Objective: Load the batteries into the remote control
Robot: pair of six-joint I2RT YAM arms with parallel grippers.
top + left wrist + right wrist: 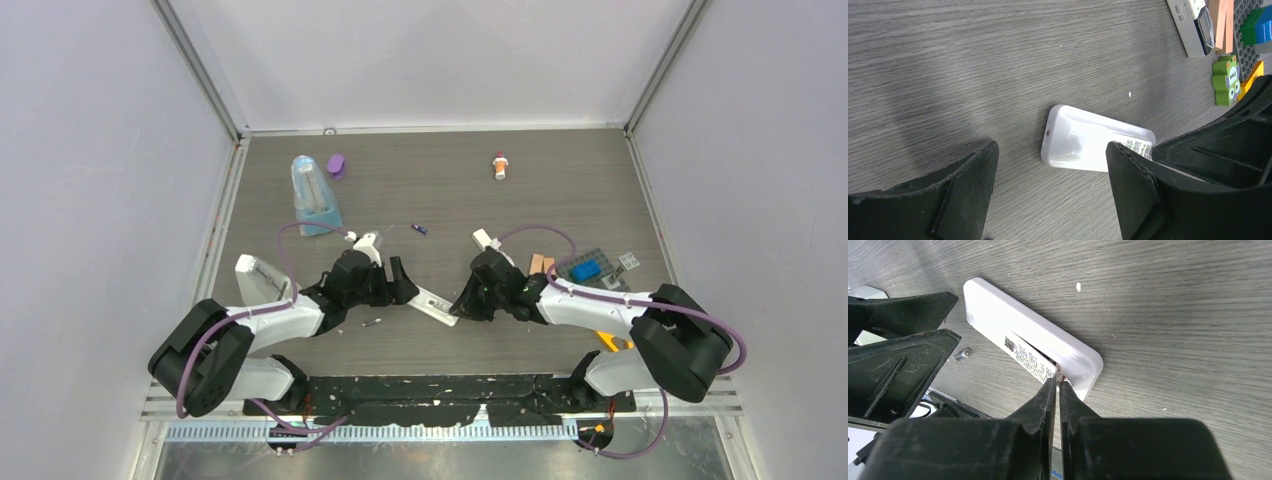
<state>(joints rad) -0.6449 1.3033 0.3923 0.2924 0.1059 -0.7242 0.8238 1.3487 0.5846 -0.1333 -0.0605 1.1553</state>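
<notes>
left pincer (1050, 150) apart, near remote control (1073, 145) end | right pincer (1058, 381) together at labelled cover (1030, 360) edge | advice: lift cover gently, left steadies remote

Right tool (1058, 382) tips together, touching remote control (1013, 315) edge.

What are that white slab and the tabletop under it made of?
The remote control looks like smooth, slightly glossy white plastic: rounded moulded edges, soft highlights. The table shows matte grey wood grain, likely printed laminate, though real wood can't be ruled out.
</notes>
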